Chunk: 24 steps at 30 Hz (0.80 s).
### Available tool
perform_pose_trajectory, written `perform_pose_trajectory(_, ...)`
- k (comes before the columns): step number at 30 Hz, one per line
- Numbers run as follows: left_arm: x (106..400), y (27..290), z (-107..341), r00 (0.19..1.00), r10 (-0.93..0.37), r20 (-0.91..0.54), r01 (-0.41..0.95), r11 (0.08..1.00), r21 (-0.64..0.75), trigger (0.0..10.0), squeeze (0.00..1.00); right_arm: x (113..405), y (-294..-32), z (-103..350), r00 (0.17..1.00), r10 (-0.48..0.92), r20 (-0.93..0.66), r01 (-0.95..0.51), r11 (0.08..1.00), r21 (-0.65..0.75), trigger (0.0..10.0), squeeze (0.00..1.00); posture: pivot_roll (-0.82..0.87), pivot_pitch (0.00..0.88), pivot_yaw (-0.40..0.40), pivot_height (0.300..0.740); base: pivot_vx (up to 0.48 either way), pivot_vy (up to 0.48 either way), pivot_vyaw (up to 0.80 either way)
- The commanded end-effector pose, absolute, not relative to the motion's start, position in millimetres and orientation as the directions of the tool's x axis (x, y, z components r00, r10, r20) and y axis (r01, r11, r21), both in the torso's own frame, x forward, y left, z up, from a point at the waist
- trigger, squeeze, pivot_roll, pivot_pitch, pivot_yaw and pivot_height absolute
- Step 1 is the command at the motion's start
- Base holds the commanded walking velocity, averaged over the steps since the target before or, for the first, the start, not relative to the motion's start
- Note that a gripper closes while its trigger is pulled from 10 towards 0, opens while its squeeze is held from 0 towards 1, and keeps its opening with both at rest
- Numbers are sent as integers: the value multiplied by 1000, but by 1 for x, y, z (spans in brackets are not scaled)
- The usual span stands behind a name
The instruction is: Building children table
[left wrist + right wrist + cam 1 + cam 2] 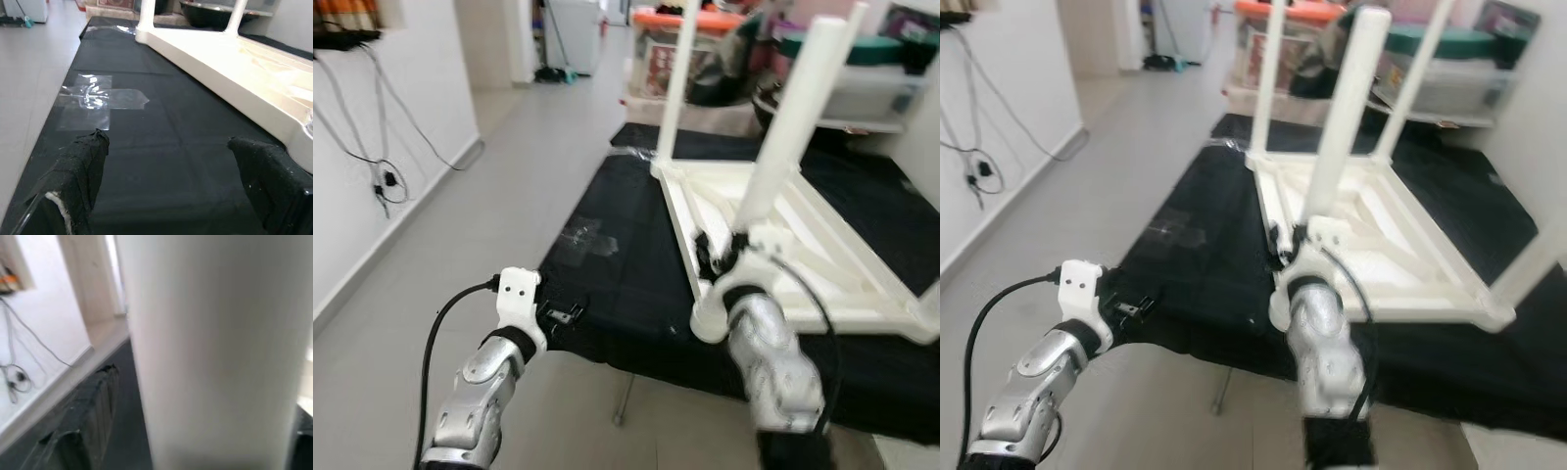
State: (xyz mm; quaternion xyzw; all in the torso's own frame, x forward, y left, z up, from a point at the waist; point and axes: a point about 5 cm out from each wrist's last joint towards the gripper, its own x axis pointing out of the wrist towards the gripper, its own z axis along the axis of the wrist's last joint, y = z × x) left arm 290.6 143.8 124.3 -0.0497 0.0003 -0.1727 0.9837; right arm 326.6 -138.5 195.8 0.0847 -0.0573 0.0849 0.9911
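A white children's table [822, 245] lies upside down on a black-covered surface [607, 284], with its legs pointing up. My right gripper [720, 257] is at the near corner, open around the base of the near leg [793, 117]. In the right wrist view that white leg [210, 352] stands between the black fingers [93, 401]. My left gripper [563, 313] is open at the near left edge of the black cloth, holding nothing. In the left wrist view its fingers [83, 166] stand wide apart, and the table's rim [234, 73] lies ahead of them.
A patch of clear tape [587, 238] is stuck on the black cloth. Storage boxes and bins [685, 49] crowd the back. A white wall with hanging cables [382, 176] runs along the left, beside open grey floor [509, 176]. A thin metal support [625, 401] stands under the surface.
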Motion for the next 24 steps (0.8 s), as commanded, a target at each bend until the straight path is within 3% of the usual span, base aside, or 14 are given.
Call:
perform_pose_trajectory(1, 292, 144, 122, 940, -342, 6, 341, 934, -105, 10000, 0, 332, -130, 215, 902, 381, 205, -413, 899, 145, 10000, 0, 67, 0, -60, 740, 0, 0, 0)
perform_pose_trajectory(2, 292, 144, 122, 940, -342, 6, 341, 934, -105, 10000, 0, 332, -130, 215, 902, 381, 205, -413, 899, 145, 10000, 0, 67, 0, -60, 740, 0, 0, 0)
perform_pose_trajectory(3, 292, 143, 122, 940, -342, 7, 340, 934, -106, 10000, 0, 332, -132, 217, 832, 514, 209, -533, 845, 41, 10000, 0, 77, 0, -66, 740, 0, 0, 0)
perform_pose_trajectory(5, 292, 140, 122, 939, -344, 9, 343, 933, -108, 10000, 0, 330, -137, 205, 750, 650, 122, -647, 759, -70, 10000, 0, 93, 0, -75, 740, 0, 0, 0)
perform_pose_trajectory(11, 291, 140, 122, 939, -344, 10, 343, 933, -108, 10000, 0, 327, -137, 196, 708, 703, 72, -698, 711, -84, 10000, 0, 95, 0, -76, 740, 0, 0, 0)
perform_pose_trajectory(12, 290, 145, 123, 943, -332, 7, 331, 938, -102, 10000, 0, 319, -128, 179, 614, 789, 7, -788, 613, -62, 0, 0, 107, 0, -85, 740, 0, 0, 0)
perform_pose_trajectory(17, 290, 147, 123, 945, -326, 7, 326, 940, -99, 10000, 0, 319, -125, 171, 608, 793, -15, -793, 607, -55, 0, 0, 107, 0, -81, 740, 0, 0, 0)
perform_pose_trajectory(18, 290, 147, 124, 946, -324, 8, 324, 941, -97, 10000, 0, 325, -125, 166, 667, 744, -40, -744, 664, -68, 0, 0, 104, 0, -75, 740, 0, 0, 0)
perform_pose_trajectory(19, 290, 147, 124, 946, -324, 8, 324, 941, -97, 10000, 0, 325, -125, 166, 667, 744, -40, -744, 664, -68, 0, 0, 104, 0, -75, 740, 0, 0, 0)
perform_pose_trajectory(20, 290, 146, 123, 945, -327, 7, 326, 940, -97, 10000, 0, 348, -148, 158, 897, 436, -73, -440, 897, -49, 0, 0, 103, 0, -72, 740, 0, 0, 0)
perform_pose_trajectory(21, 290, 146, 123, 945, -327, 7, 326, 940, -97, 10000, 0, 348, -148, 158, 897, 436, -73, -440, 897, -49, 0, 0, 103, 0, -72, 740, 0, 0, 0)
perform_pose_trajectory(22, 289, 145, 123, 944, -330, 7, 329, 939, -98, 10000, 0, 357, -175, 154, 994, 77, -80, -80, 996, -35, 0, 0, 103, 0, -72, 740, 0, 0, 0)
perform_pose_trajectory(23, 288, 144, 123, 943, -332, 6, 331, 938, -99, 10000, 0, 349, -188, 147, 976, -198, -90, 198, 980, -14, 0, 0, 100, 0, -68, 740, 0, 0, 0)
perform_pose_trajectory(24, 287, 145, 122, 943, -333, 3, 331, 938, -101, 10000, 0, 337, -192, 141, 939, -330, -100, 332, 943, 7, 0, 0, 97, 0, -65, 740, 0, 0, 0)
